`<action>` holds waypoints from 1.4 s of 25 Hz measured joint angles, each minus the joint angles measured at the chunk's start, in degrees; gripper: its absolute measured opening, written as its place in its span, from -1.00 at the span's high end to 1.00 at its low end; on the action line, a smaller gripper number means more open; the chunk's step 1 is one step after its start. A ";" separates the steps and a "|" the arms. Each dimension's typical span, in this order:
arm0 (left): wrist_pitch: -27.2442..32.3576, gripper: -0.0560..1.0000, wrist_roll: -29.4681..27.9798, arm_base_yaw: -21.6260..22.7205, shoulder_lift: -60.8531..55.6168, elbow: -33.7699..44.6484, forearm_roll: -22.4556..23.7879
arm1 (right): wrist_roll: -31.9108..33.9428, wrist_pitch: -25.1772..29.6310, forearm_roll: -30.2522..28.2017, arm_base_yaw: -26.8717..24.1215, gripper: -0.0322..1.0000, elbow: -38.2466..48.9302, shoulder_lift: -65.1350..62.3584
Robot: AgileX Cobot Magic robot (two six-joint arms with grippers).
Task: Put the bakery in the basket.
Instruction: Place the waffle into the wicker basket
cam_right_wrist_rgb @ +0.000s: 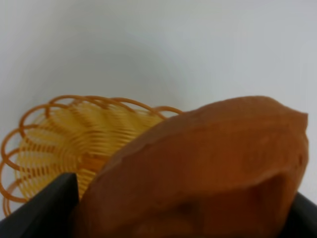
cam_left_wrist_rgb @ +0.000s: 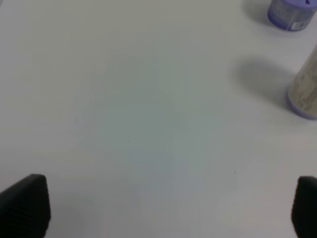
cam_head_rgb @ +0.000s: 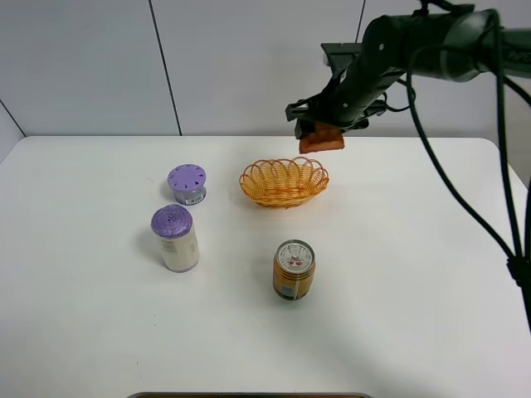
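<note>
The small orange-brown wedge-shaped waffle piece (cam_head_rgb: 322,141) is being pinched in the air by the black right gripper (cam_head_rgb: 324,127), near the far side of the shallow orange-yellow wicker basket (cam_head_rgb: 282,196). The carrying step, it seems, is being done. Next it must be brought over the basket, lowered and released. The black left gripper (cam_left_wrist_rgb: 166,213) is being held spread, empty. The waffle's dimples are not being shown clearly.

Orange-gold drink can (cam_head_rgb: 294,269) upright on the white table (cam_head_rgb: 415,290), well below and apart from the right jaws, tall white jar with purple lid (cam_left_wrist_rgb: 304,89) ahead of the left jaws and off to one side, short purple-lidded tub (cam_left_wrist_rgb: 292,12) farther ahead beyond it
</note>
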 joint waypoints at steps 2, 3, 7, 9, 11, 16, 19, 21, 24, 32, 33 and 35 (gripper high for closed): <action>0.00 -0.99 0.00 0.00 0.00 0.00 0.00 | 0.88 -2.10 0.07 1.53 -0.38 0.00 2.46; 0.00 -0.99 0.00 0.00 0.00 0.00 0.00 | 1.16 -3.03 0.07 2.03 -0.38 0.00 3.50; 0.00 -0.99 0.00 0.00 0.00 0.00 0.00 | 1.22 -4.98 0.18 3.44 -0.38 0.00 7.74; 0.00 -0.99 0.00 0.00 0.00 0.00 0.00 | 1.22 -5.47 0.58 3.57 -0.38 0.00 9.53; 0.00 -0.99 0.00 0.00 0.00 0.00 0.00 | 1.22 -6.57 1.02 3.57 -0.38 0.00 10.77; 0.00 -0.99 0.00 0.00 0.00 0.00 0.00 | 1.22 -9.22 1.19 3.57 -0.38 0.00 11.83; 0.00 -0.99 0.00 0.00 0.00 0.00 0.00 | 1.22 -9.82 1.37 3.57 -0.38 0.00 11.83; 0.00 -0.99 0.00 0.00 0.00 0.00 0.00 | 1.22 -9.76 1.44 3.57 -0.38 0.00 12.09; 0.00 -0.99 0.00 0.00 0.00 0.00 0.00 | 1.22 -9.50 1.85 3.57 -0.38 0.00 12.70; 0.00 -0.99 0.00 0.00 0.00 0.00 0.00 | 1.22 -9.10 2.05 3.64 -0.52 -0.01 14.65; 0.00 -0.99 0.00 0.00 0.00 0.00 0.00 | 1.22 -8.79 2.05 3.64 -0.60 -0.01 14.70; 0.00 -0.99 0.00 0.00 0.00 0.00 0.00 | 1.22 -8.42 2.10 3.64 -0.80 -0.01 14.76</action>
